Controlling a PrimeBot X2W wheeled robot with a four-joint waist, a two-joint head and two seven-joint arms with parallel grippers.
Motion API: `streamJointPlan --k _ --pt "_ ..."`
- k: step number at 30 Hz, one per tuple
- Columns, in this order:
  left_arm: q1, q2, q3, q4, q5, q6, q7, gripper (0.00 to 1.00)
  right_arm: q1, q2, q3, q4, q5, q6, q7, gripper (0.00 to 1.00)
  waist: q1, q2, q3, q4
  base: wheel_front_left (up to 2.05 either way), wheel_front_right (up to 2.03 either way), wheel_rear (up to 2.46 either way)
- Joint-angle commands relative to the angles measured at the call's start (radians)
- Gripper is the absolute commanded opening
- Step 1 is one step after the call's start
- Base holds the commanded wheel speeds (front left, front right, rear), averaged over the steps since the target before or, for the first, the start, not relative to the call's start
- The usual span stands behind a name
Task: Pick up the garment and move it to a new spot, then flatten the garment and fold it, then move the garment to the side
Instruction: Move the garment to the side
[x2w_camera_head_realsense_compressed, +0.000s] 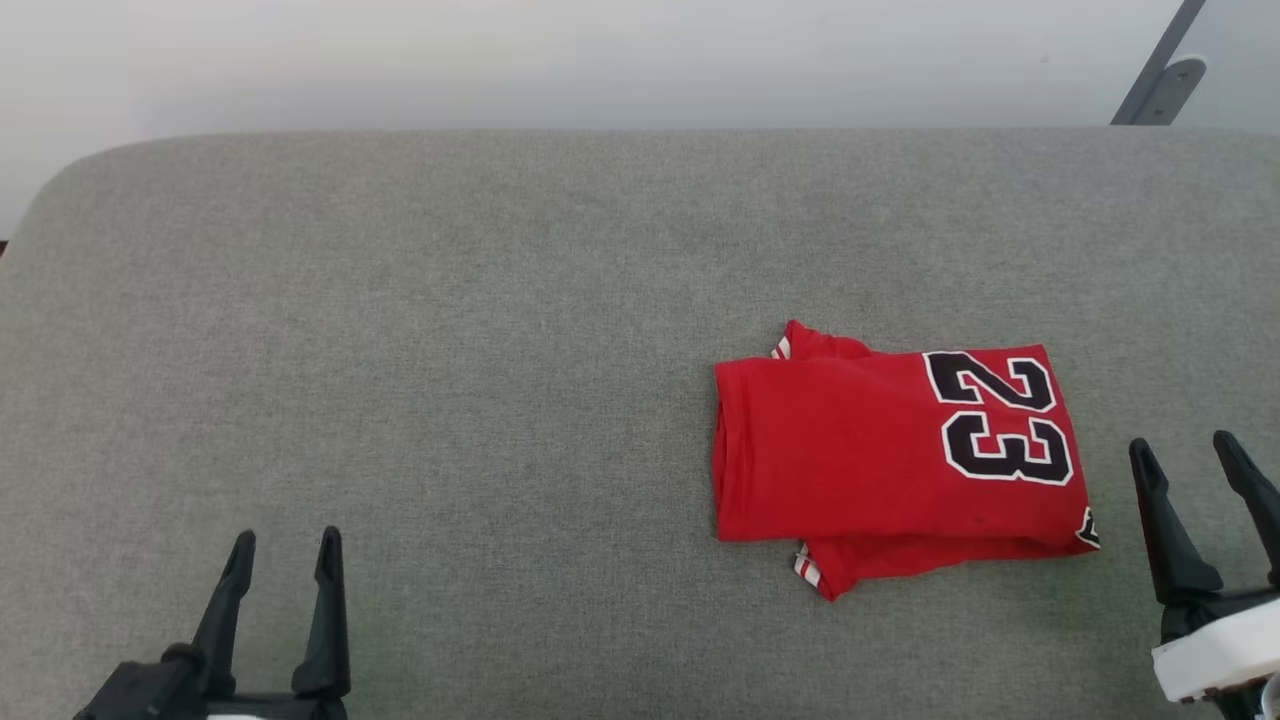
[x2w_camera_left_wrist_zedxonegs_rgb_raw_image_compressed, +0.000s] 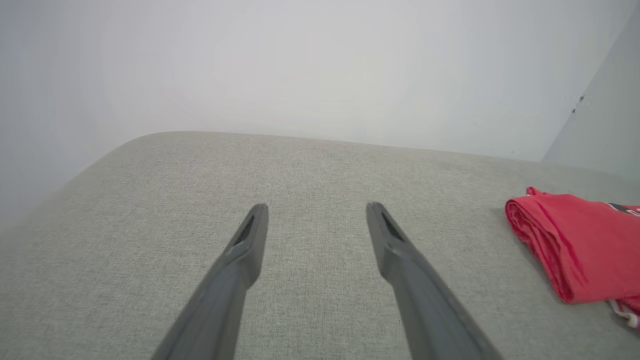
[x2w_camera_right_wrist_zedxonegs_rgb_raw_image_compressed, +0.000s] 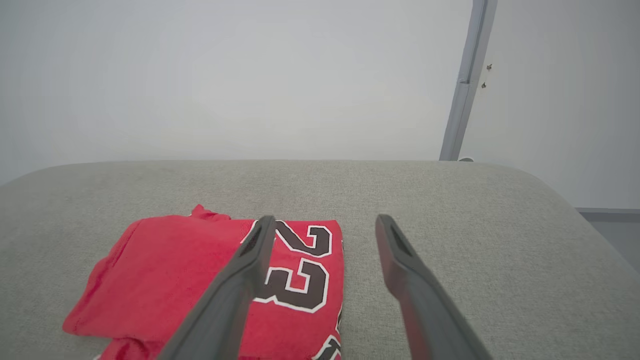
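Observation:
The garment (x2w_camera_head_realsense_compressed: 880, 460) is a red shirt folded into a rectangle, lying right of centre on the grey surface, with a black "23" outlined in white on its right part and striped white trim peeking out at top and bottom. My right gripper (x2w_camera_head_realsense_compressed: 1183, 447) stands open just right of it, holding nothing. My left gripper (x2w_camera_head_realsense_compressed: 285, 540) is open at the lower left, far from the shirt. In the left wrist view the garment (x2w_camera_left_wrist_zedxonegs_rgb_raw_image_compressed: 575, 245) lies at the right edge, beyond the open gripper (x2w_camera_left_wrist_zedxonegs_rgb_raw_image_compressed: 317, 207). In the right wrist view the garment (x2w_camera_right_wrist_zedxonegs_rgb_raw_image_compressed: 175, 270) lies left of and under the open gripper (x2w_camera_right_wrist_zedxonegs_rgb_raw_image_compressed: 325, 220).
The grey fabric surface (x2w_camera_head_realsense_compressed: 450, 350) has a rounded far-left corner and ends at a pale wall (x2w_camera_head_realsense_compressed: 600, 60). A grey metal post (x2w_camera_head_realsense_compressed: 1160, 70) rises at the far right. Bare cloth spreads to the left of the shirt.

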Motion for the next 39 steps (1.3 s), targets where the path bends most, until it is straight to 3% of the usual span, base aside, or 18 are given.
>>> streamJointPlan --k 1,7,11,17,24,31,32,33,34,35,39 --pt "-0.021 -0.001 -0.005 -0.002 0.003 -0.002 -0.005 1.00 -0.015 -0.010 0.003 -0.007 -0.006 0.000 0.017 1.00 0.0000 0.0000 0.009 0.002 0.00 0.00 0.00" --pt "-0.088 0.005 -0.026 -0.006 0.001 -0.002 -0.005 1.00 -0.088 -0.095 0.036 -0.002 -0.019 0.000 0.149 1.00 0.0000 0.0000 0.091 0.009 0.00 0.00 0.00" --pt "-0.172 0.017 -0.051 -0.001 -0.003 -0.002 -0.005 1.00 -0.192 -0.207 0.081 0.013 0.033 0.000 0.386 1.00 0.0000 0.0000 0.185 0.007 0.00 0.00 0.00" --pt "-0.264 0.016 -0.086 0.012 -0.011 -0.002 -0.005 1.00 -0.291 -0.295 0.118 -0.025 0.165 0.000 0.737 1.00 0.0000 0.0000 0.278 0.004 0.00 0.00 0.00" --pt "-0.346 0.009 -0.119 0.016 -0.018 -0.002 -0.005 1.00 -0.335 -0.336 0.160 -0.066 0.260 0.000 0.978 1.00 0.0000 0.0000 0.365 0.019 0.00 0.00 0.00" --pt "-0.395 0.007 -0.136 0.027 -0.024 -0.002 -0.005 1.00 -0.344 -0.309 0.206 -0.049 0.278 0.000 1.041 1.00 0.0000 0.0000 0.427 0.035 0.00 0.00 0.00" --pt "-0.402 0.006 -0.139 0.027 -0.024 -0.002 -0.005 1.00 -0.345 -0.307 0.219 -0.048 0.280 0.000 1.044 0.64 0.0000 0.0000 0.434 0.037 0.00 0.00 0.00" --pt "-0.409 0.007 -0.141 0.030 -0.025 -0.002 -0.005 1.00 -0.347 -0.303 0.231 -0.052 0.281 0.000 1.041 0.42 0.0000 0.0000 0.439 0.039 0.00 0.00 0.00" --pt "-0.413 0.008 -0.141 0.032 -0.024 -0.002 -0.005 1.00 -0.348 -0.297 0.237 -0.053 0.284 0.000 1.032 0.07 0.0000 0.0000 0.443 0.038 0.00 0.00 0.00" --pt "-0.418 0.010 -0.141 0.034 -0.025 -0.002 -0.005 1.00 -0.349 -0.290 0.240 -0.051 0.288 0.000 1.028 0.00 0.0000 0.0000 0.447 0.037 0.00 0.00 0.00" --pt "-0.437 0.023 -0.144 0.040 -0.019 -0.002 -0.005 1.00 -0.356 -0.291 0.218 -0.045 0.296 -0.001 1.003 0.00 0.0000 0.0000 0.451 0.022 0.00 0.00 0.00"
